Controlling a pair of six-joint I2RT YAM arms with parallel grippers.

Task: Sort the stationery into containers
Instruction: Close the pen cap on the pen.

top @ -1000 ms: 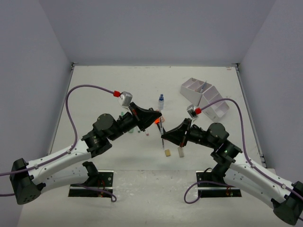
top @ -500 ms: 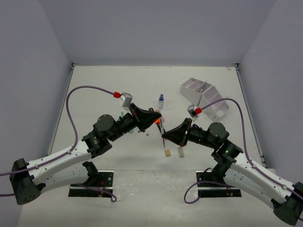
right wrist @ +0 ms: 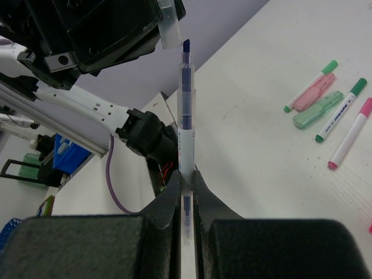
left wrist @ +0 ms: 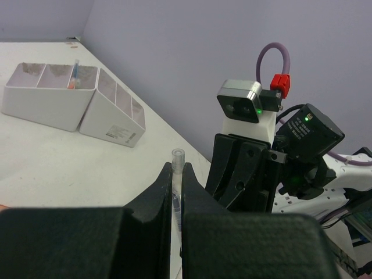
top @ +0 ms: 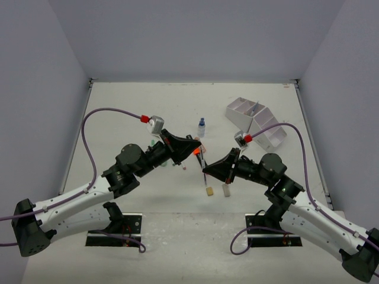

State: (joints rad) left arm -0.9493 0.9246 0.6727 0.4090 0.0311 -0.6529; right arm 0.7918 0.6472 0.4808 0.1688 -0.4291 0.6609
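My right gripper is shut on a thin pen with a white barrel and a bare blue tip, held upright above the table. My left gripper is shut on a clear pen cap, which sits just beside the pen's tip. In the top view both grippers meet at mid-table around the pen. The white containers stand at the back right, one thin pen inside.
A blue-capped bottle stands behind the grippers. Two small erasers lie near the front. Pink and green highlighters and thin markers lie on the table under the left arm.
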